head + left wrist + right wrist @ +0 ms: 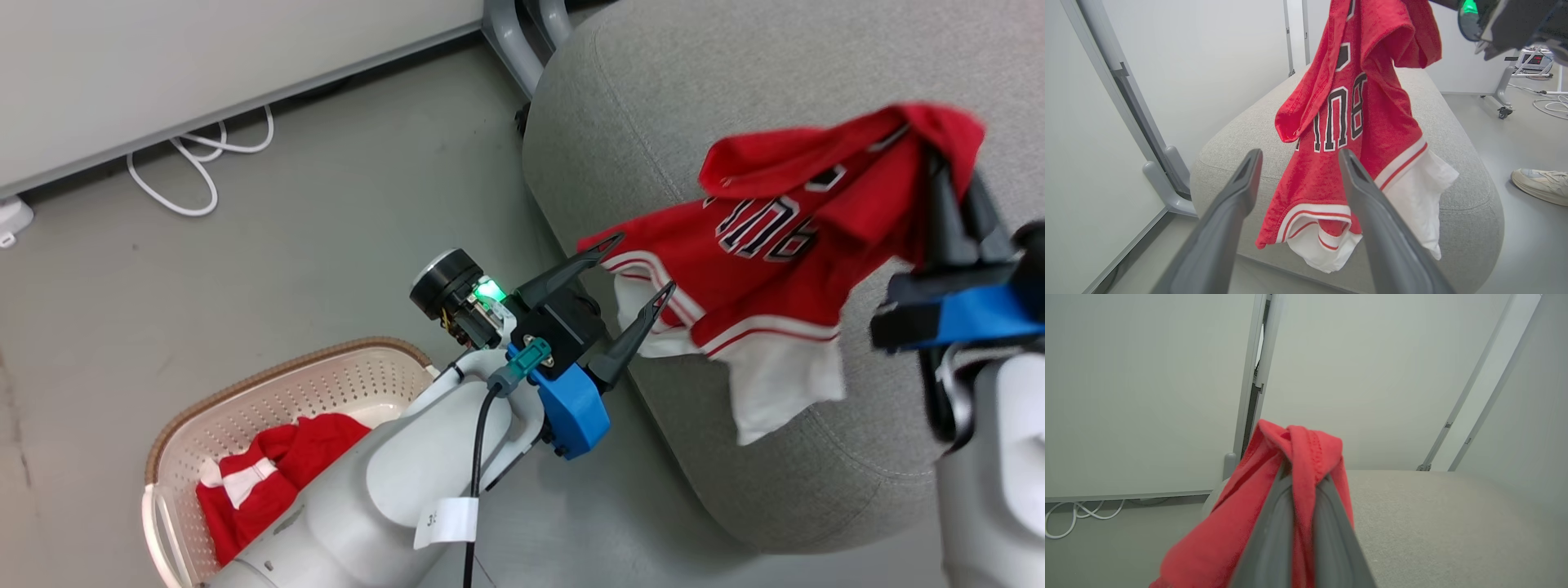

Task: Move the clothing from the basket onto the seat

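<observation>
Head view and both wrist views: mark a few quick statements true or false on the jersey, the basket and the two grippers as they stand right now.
1. The right gripper is shut on the jersey. True.
2. The left gripper is clamped on the jersey's hem. False: its jaws stand wide open and grip nothing.
3. The basket is empty. False: a red garment lies in it.
4. The jersey lies spread flat on the seat. False: it hangs bunched from the right gripper.
5. A person's shoe shows beside the seat in the left wrist view. True.
</observation>
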